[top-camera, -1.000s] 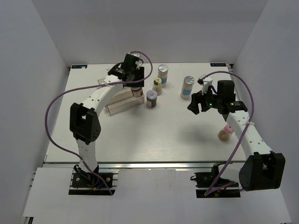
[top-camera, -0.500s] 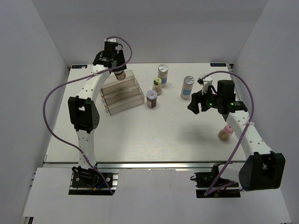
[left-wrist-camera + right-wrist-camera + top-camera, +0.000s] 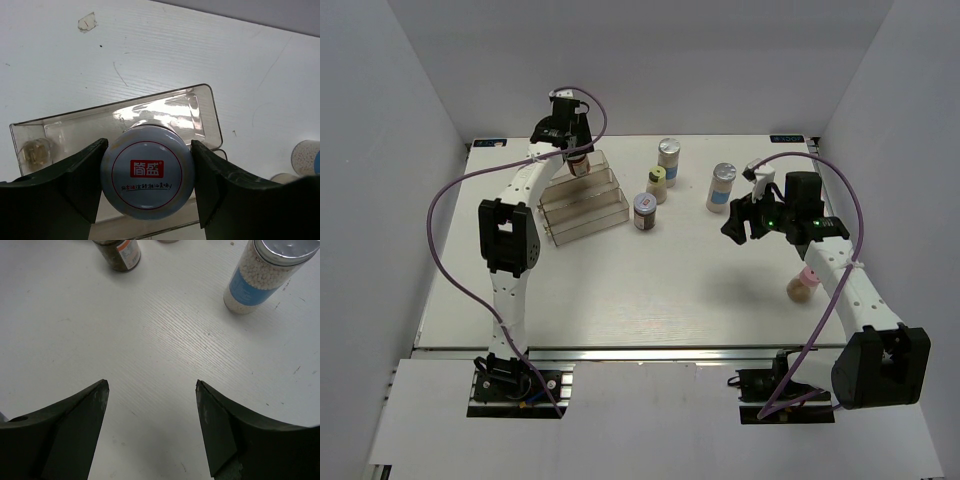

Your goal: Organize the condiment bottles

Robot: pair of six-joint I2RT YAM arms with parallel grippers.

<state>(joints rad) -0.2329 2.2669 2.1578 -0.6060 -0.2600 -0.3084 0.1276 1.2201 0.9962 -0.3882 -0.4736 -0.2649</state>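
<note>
One jar, clamped in the left tool, has moved from the near side of the clear rack to above its far step, ready to set down. Five other bottles wait on the desk, right of the rack. The right tool gapes empty.

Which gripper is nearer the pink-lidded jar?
Right. The right gripper sits open just beyond and left of the pink-lidded jar; the left gripper is far off at the clear rack, shut on a second jar.

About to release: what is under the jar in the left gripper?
The clear rack lies below the jar. The jar hides the patch right beneath it, so contact cannot be told.
</note>
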